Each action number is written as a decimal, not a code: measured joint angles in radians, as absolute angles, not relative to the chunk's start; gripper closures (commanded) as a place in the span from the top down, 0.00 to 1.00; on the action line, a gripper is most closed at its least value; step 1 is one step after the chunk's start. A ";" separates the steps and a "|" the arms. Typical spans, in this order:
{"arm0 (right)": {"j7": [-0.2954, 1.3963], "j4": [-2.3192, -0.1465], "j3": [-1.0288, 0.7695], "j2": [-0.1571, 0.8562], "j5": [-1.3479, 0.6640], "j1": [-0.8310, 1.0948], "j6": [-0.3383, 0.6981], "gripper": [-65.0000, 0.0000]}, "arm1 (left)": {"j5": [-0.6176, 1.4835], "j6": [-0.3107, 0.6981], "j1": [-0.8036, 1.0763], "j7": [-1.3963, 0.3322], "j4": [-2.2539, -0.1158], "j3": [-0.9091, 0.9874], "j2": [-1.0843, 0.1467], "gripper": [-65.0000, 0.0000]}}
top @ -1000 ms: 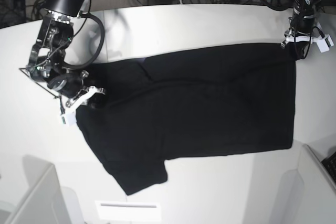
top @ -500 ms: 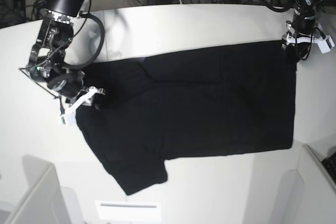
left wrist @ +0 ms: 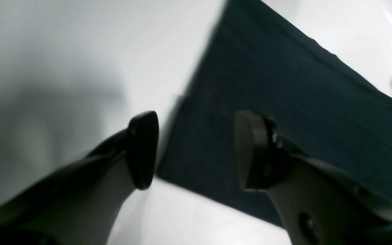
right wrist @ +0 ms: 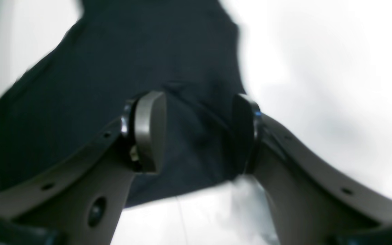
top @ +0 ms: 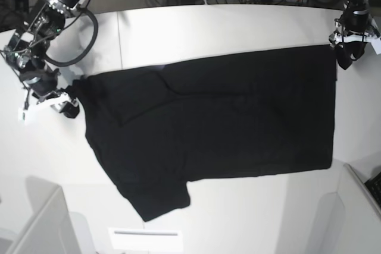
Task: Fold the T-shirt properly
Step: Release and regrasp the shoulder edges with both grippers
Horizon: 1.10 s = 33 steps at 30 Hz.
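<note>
left wrist view: left gripper (left wrist: pixel 196 149) jaws seen parted, nothing held; t-shirt (left wrist: pixel 284 112) corner laid flat on white bench (left wrist: pixel 63 68) beneath.
right wrist view: right gripper (right wrist: pixel 199 132) jaws parted, empty, above shirt edge.
base view: shirt spread mid-bench, both grippers positioned at opposite edges.

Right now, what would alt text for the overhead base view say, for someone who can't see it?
A large black T-shirt lies spread flat, plain side up, on a white table. Two robot arms flank it: the right gripper by its left edge, the left gripper at its top right corner, neither holding cloth.
</note>
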<state>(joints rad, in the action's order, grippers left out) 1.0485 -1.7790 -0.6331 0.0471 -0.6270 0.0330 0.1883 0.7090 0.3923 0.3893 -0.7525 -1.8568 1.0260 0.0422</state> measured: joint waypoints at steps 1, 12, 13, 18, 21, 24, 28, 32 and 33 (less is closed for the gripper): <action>1.050 -1.806 -0.633 0.045 -0.627 0.057 0.150 0.47 | 0.709 0.405 0.401 -0.751 -1.862 1.033 0.043 0.53; 1.045 -1.855 -0.640 -0.072 -0.639 0.246 0.086 0.58 | 0.707 0.532 0.463 -0.755 -1.753 1.161 0.094 0.53; 1.023 -1.855 -0.640 -0.071 -0.640 0.250 0.086 0.58 | 0.705 0.532 0.458 -0.756 -1.727 1.162 0.094 0.53; 0.990 -1.852 -0.640 -0.072 -0.644 0.256 0.086 0.58 | 0.706 0.528 0.434 -0.753 -1.646 1.158 0.092 0.53; 0.985 -1.835 -0.640 -0.070 -0.644 0.261 0.086 0.58 | 0.706 0.528 0.406 -0.753 -1.631 1.155 0.091 0.53; 0.978 -1.783 -0.640 -0.070 -0.645 0.260 0.086 0.58 | 0.704 0.528 0.381 -0.754 -1.631 1.158 0.089 0.53; 0.925 -1.754 -0.640 -0.071 -0.646 0.262 0.118 0.58 | 0.710 0.530 0.332 -0.752 -1.603 1.154 0.080 0.53; 0.921 -1.749 -0.641 -0.071 -0.647 0.261 0.146 0.58 | 0.701 0.528 0.317 -0.753 -1.549 1.125 0.069 0.53; 0.919 -1.749 -0.643 -0.072 -0.647 0.262 0.151 0.58 | 0.701 0.528 0.315 -0.754 -1.536 1.114 0.066 0.53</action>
<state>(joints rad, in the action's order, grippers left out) 0.9188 -1.7489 -0.6426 -0.0715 -0.6468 0.2615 0.1509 0.7013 0.5282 0.3153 -0.7536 -1.5360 1.1137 0.0658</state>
